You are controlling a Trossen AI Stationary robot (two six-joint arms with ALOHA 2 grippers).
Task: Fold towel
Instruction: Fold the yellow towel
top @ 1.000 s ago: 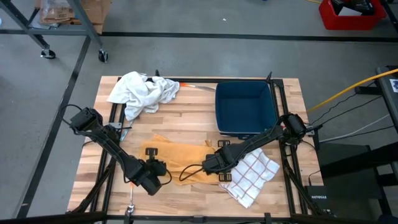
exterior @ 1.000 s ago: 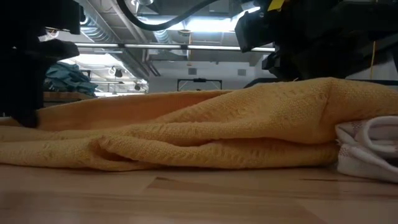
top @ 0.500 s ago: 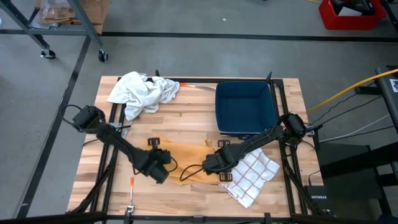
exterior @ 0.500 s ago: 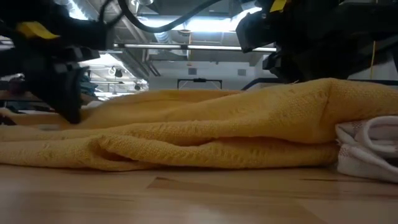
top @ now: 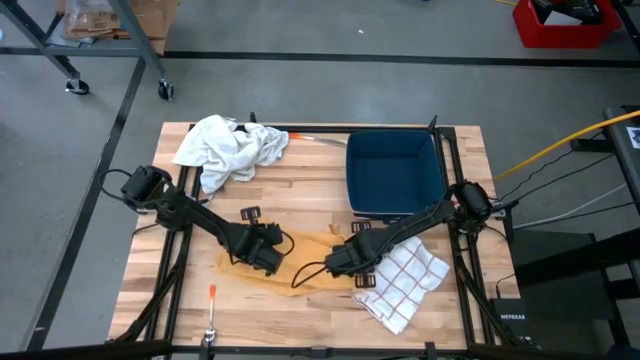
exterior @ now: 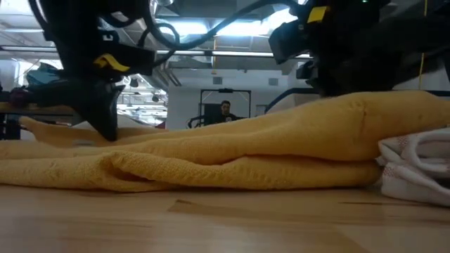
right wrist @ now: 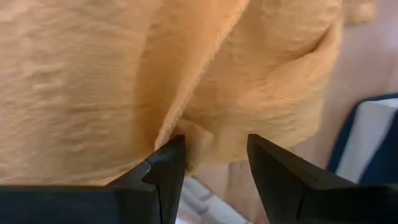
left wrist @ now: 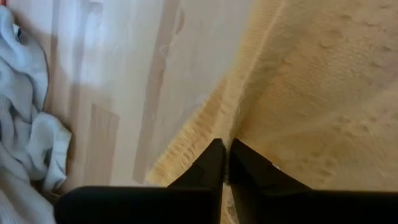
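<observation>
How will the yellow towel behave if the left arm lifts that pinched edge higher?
Probably floppy: the yellow towel lies in soft humps. Likely it drapes from the left gripper, shut on its edge. Its knit looks grippy, so it may drag across the table rather than slide.

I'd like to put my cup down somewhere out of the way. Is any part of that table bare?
Bare wood shows between the white cloth and the yellow towel, left of the blue bin. The near-left corner holds only a small orange thing. The middle and near-right are crowded: both arms, the towel and a checked cloth.
</observation>
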